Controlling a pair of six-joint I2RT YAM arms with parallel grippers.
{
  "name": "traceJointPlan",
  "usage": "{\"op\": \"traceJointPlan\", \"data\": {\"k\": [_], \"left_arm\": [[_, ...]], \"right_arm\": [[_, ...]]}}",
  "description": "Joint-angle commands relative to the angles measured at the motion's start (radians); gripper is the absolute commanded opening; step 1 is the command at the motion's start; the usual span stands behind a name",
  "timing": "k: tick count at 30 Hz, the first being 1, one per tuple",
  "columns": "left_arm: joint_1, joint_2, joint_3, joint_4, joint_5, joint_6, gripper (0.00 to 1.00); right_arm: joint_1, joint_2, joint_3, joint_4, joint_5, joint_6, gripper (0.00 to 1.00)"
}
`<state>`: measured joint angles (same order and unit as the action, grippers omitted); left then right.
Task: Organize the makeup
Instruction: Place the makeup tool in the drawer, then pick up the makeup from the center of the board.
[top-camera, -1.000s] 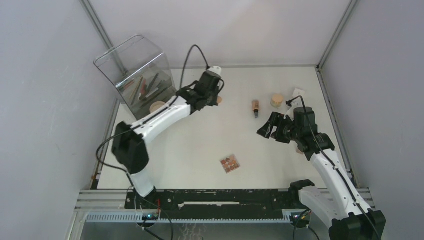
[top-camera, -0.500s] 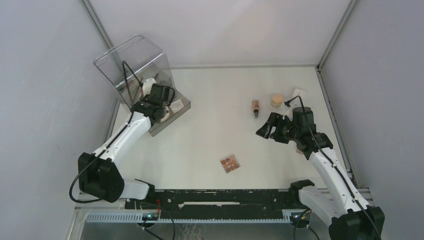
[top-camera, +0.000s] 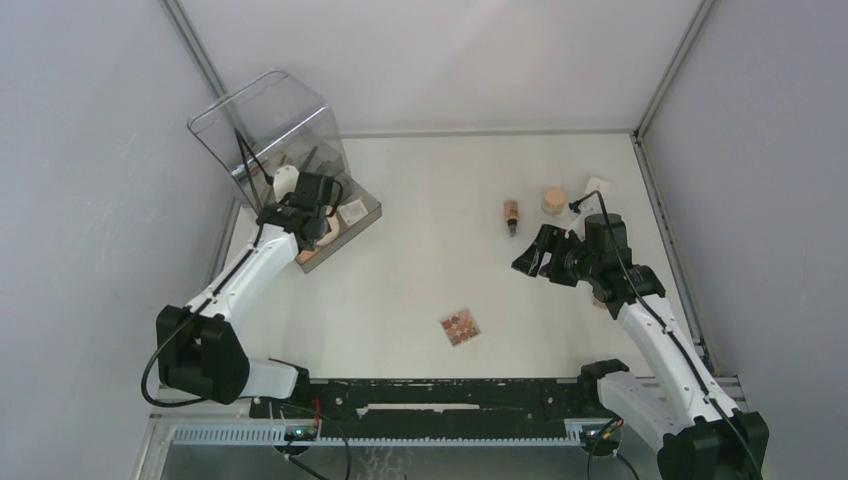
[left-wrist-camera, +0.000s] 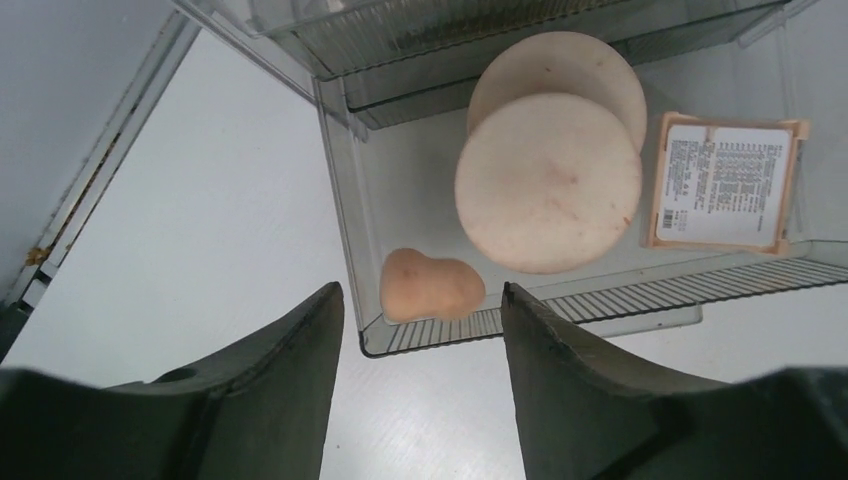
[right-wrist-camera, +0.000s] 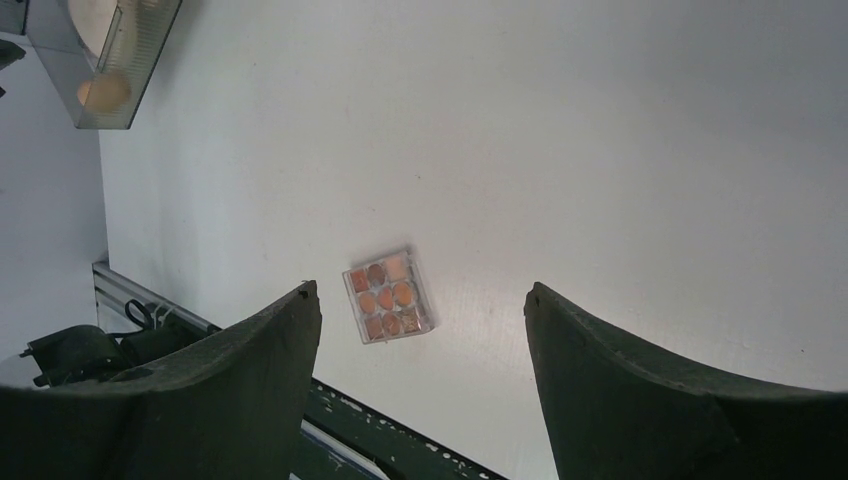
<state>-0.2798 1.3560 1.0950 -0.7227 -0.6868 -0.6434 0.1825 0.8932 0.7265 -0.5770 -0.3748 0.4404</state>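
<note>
My left gripper (top-camera: 308, 226) hangs open over the front tray of the clear organizer (top-camera: 283, 140). Below its jaws a beige sponge (left-wrist-camera: 432, 287) lies free in the tray's near corner. Beside the sponge rest two round peach powder discs (left-wrist-camera: 548, 185), overlapping, and a square palette (left-wrist-camera: 723, 183) with its label up. My right gripper (top-camera: 528, 262) is open and holds nothing, hovering right of centre. Through its jaws I see a square palette (right-wrist-camera: 388, 297) of orange shades flat on the table (top-camera: 460, 326). A tan bottle (top-camera: 511, 215) and a jar (top-camera: 553, 201) sit at the back right.
Pencils and brushes (top-camera: 300, 160) stand in the organizer's tall rear part. A small white item (top-camera: 597, 185) lies by the right wall. A black rail (top-camera: 430, 395) runs along the table's near edge. Grey walls close in on the left, back and right.
My left arm swung from the table's back middle to the organizer's front tray, then its jaws opened and the sponge now lies in the tray. The right arm has not moved.
</note>
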Motion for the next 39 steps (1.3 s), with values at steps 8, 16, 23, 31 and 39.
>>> {"op": "traceJointPlan", "data": {"k": [8, 16, 23, 31, 39], "left_arm": [[-0.299, -0.087, 0.105, 0.172, 0.261, 0.258, 0.70], [-0.630, 0.130, 0.155, 0.129, 0.403, 0.469, 0.84], [-0.821, 0.270, 0.156, 0.185, 0.491, 0.501, 1.00], [-0.911, 0.434, 0.219, 0.115, 0.506, 0.572, 1.00], [-0.916, 0.524, 0.225, 0.112, 0.583, 0.570, 1.00]], "right_arm": [[-0.012, -0.013, 0.049, -0.024, 0.199, 0.011, 0.87], [-0.136, -0.048, 0.051, -0.091, 0.270, 0.070, 0.98], [-0.254, -0.138, 0.057, -0.092, 0.257, 0.083, 1.00], [-0.267, -0.147, 0.065, -0.086, 0.192, 0.075, 1.00], [-0.267, -0.148, 0.049, -0.060, 0.156, 0.089, 1.00]]}}
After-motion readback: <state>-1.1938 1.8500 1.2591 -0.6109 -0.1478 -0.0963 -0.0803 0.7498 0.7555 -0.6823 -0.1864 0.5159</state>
